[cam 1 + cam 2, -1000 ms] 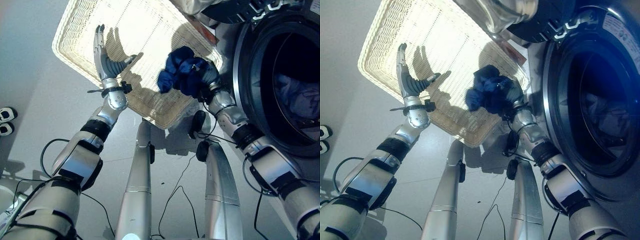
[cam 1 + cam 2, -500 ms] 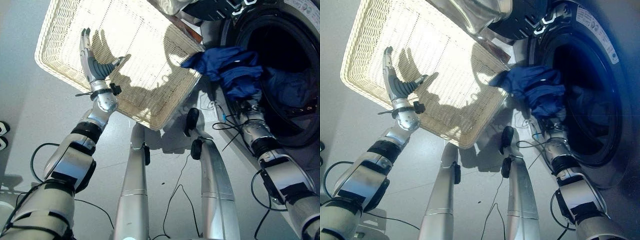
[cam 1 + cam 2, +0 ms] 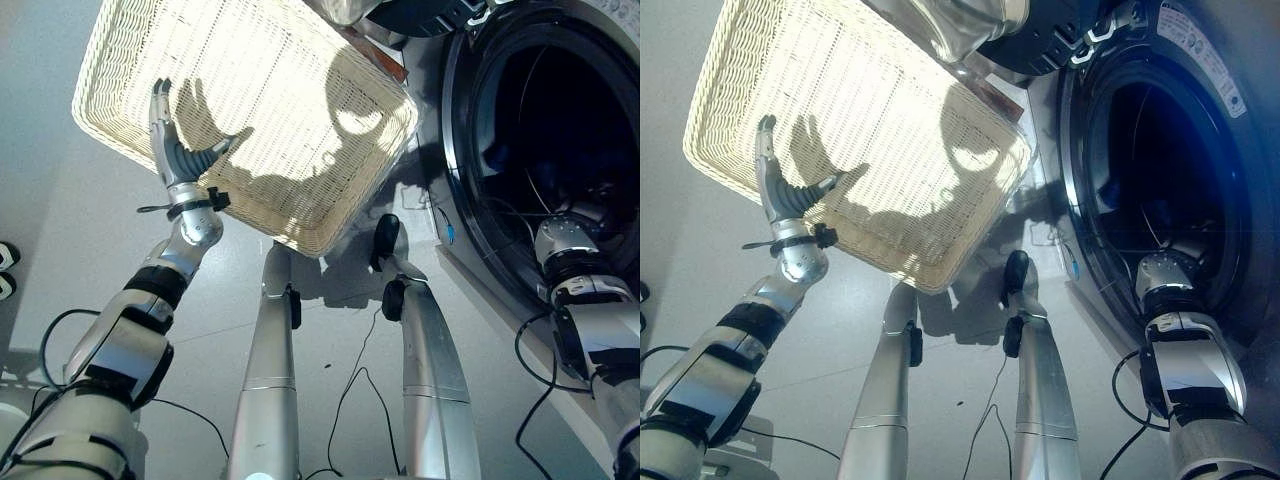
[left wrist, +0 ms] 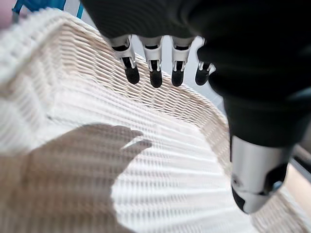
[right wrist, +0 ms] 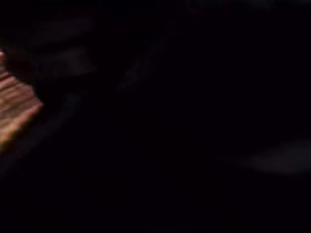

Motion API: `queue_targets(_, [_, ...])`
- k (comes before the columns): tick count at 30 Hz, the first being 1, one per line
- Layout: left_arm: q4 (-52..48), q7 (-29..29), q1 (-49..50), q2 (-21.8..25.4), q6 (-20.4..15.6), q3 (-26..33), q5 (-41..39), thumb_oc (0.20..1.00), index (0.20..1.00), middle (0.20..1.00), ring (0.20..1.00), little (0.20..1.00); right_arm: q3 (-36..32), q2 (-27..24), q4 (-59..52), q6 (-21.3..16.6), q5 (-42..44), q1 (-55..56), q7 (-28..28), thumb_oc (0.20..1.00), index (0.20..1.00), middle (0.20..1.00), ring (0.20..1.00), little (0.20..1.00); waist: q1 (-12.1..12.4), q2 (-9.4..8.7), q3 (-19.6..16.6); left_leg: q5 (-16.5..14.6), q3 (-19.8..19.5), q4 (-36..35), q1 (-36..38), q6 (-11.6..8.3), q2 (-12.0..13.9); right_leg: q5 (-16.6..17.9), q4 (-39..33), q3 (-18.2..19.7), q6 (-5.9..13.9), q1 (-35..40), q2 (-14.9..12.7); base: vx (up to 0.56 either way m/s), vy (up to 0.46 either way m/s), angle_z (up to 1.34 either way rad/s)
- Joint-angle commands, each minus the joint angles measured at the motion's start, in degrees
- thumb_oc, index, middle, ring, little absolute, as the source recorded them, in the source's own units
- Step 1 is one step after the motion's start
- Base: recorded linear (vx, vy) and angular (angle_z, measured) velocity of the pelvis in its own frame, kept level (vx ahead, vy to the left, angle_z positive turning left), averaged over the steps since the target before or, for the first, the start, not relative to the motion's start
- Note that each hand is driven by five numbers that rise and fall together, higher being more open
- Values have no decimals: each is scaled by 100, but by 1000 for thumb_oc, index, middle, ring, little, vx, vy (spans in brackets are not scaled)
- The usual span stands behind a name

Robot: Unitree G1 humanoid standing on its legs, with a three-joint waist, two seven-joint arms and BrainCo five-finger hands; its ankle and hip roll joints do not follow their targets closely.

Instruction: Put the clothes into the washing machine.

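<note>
Reaching deep into the washing machine (image 3: 540, 150) drum, presumably to drop the clothes there, the right hand's fingers are lost in darkness, while the left hand (image 3: 172, 150) hovers flat and empty above the wicker basket (image 3: 130, 70).

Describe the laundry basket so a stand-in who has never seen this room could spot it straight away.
Start at the washing machine, the big dark round opening on the robot's right. Just to its left, on the pale floor, lies the basket: a wide, shallow, cream wicker tray with a raised woven rim. The left hand hovers open over its near edge, and nothing else nearby is woven or so light.
</note>
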Motion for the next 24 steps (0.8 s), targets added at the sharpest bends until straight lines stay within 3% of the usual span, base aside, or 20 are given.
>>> queue_targets(1, [53,-210,-307,235,-106,273,-359,1000,1000,1000,1000,1000,-41,-1742,-255,-10,-714,-287,202,1000,1000,1000,1000,1000,-200,-294,-116,-1111,370,896,330,299,-354,1066,-1451,-66,658,824,374,-17,-9,-10])
queue_targets(3, [177,-365,-381,257,-187,295,-364,1000,1000,1000,1000,1000,-95,-1809,162,216,-499,-273,631,1000,1000,1000,1000,1000,-182,-294,-116,-1121,340,915,362,302,-370,1043,-1421,-70,652,851,363,2,-3,-2])
queue_targets(5, [286,-445,-495,188,-233,241,-378,1000,1000,1000,1000,1000,-24,-1810,725,559,-937,-353,561,1000,1000,1000,1000,1000,-136,-266,-116,-1112,321,929,360,309,-394,1031,-1410,-87,647,859,329,10,-4,5])
queue_targets(6, [285,-471,-595,90,-169,157,-383,1000,1000,1000,1000,1000,225,-1756,1030,1048,-1992,-481,-25,1000,1000,1000,1000,1000,-92,-230,-116,-1122,311,944,361,324,-436,1022,-1406,-99,643,856,315,23,-10,3])
queue_targets(7, [278,-460,-618,62,-152,131,-381,1000,1000,1000,1000,1000,337,-1735,1047,1097,-2251,-543,-286,1000,1000,1000,1000,1000,-80,-218,-116,-1122,303,940,352,331,-449,1027,-1415,-103,643,848,309,0,0,0])
queue_targets(9, [220,-418,-676,-29,-89,44,-376,1000,1000,1000,1000,1000,752,-1684,1163,1680,-3387,-750,-959,1000,1000,1000,1000,1000,-43,-186,-116,-1116,282,938,320,361,-489,1047,-1428,-122,644,816,288,0,-26,0])
queue_targets(10, [125,-392,-736,-82,-4,-63,-348,1000,1000,1000,1000,1000,1241,-1649,1354,2652,-4532,-951,-1621,1000,1000,1000,1000,1000,7,-170,-116,-1109,260,946,282,392,-517,1075,-1429,-137,646,778,283,0,-65,-1])
queue_targets(11, [75,-398,-805,-106,64,-134,-360,1000,1000,1000,1000,1000,1668,-1641,1540,3144,-5079,-1195,-1984,1000,1000,1000,1000,1000,29,-144,-116,-1100,254,953,250,410,-525,1095,-1441,-154,644,758,280,-3,-70,0])
queue_targets(13, [80,-418,-911,-139,111,-242,-395,1000,1000,1000,1000,1000,2073,-1616,1760,3718,-5968,-1400,-2210,1000,1000,1000,1000,1000,57,-115,-116,-1095,267,969,219,423,-529,1087,-1426,-188,651,741,258,-1,-41,3])
queue_targets(15, [154,-456,-1051,-189,107,-359,-491,1000,1000,1000,1000,1000,2515,-1495,1868,4528,-6892,-1623,-2310,1000,1000,1000,1000,1000,78,-61,-116,-1098,278,991,183,457,-561,1076,-1398,-206,638,700,257,-3,-6,5])
queue_targets(16, [166,-473,-1075,-189,99,-365,-504,1000,1000,1000,1000,1000,2606,-1480,1890,4627,-6988,-1661,-2351,1000,1000,1000,1000,1000,83,-51,-116,-1098,282,990,176,464,-562,1071,-1394,-208,636,689,256,0,0,0])
queue_targets(18, [145,-494,-1100,-197,74,-383,-556,1000,1000,1000,1000,1000,2940,-1406,1920,5167,-7871,-1690,-2253,1000,1000,1000,1000,1000,92,-11,-116,-1081,308,974,146,486,-560,1060,-1377,-212,642,661,258,0,0,0])
queue_targets(24, [122,-481,-1154,-183,82,-389,-572,1000,1000,1000,1000,1000,3327,-1197,1340,5242,-8710,-1458,-2560,1000,1000,1000,1000,1000,45,-13,-116,-1066,341,915,131,506,-561,1035,-1389,-191,653,629,286,-15,7,4])
